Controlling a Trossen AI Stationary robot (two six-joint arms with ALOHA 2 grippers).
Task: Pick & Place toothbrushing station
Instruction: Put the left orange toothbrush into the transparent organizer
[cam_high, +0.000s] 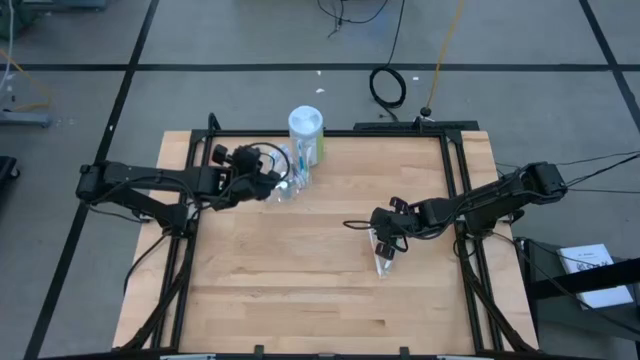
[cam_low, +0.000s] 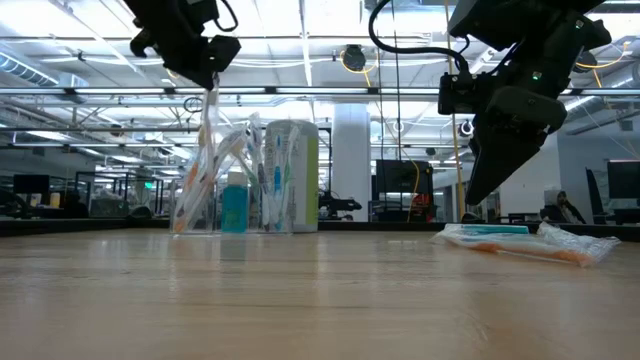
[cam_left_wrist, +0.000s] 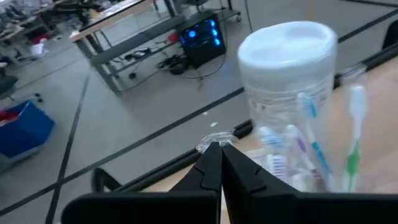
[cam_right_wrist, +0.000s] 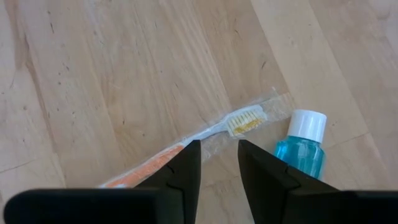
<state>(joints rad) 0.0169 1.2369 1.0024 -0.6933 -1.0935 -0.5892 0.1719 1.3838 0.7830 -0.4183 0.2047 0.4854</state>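
A small clear cup (cam_high: 290, 186) stands near the table's far edge, with several pastel toothbrushes upright in it (cam_left_wrist: 311, 143) and a teal tube (cam_low: 235, 205). A white-capped canister (cam_high: 307, 133) stands just behind it. My left gripper (cam_high: 272, 186) is above the cup, shut on a clear-wrapped toothbrush (cam_low: 209, 130). My right gripper (cam_right_wrist: 217, 158) is open, pointing down just above an orange-handled toothbrush in a clear wrapper (cam_right_wrist: 205, 134). That toothbrush lies flat on the table beside a small teal bottle with a white cap (cam_right_wrist: 301, 149). My left gripper pinches the top end of the clear wrapper (cam_left_wrist: 214, 142) between its two shut fingertips, from the side. The wrapped toothbrush hangs upright below the fingers, and its lower end reaches down among the brushes in the cup (cam_low: 200, 205).
The wrapped toothbrush and teal bottle lie at the table's right-middle (cam_high: 383, 258). Bare wood stretches over the table's middle and near half (cam_high: 300, 290). Black frame rails run along the table's edges (cam_high: 455, 180).
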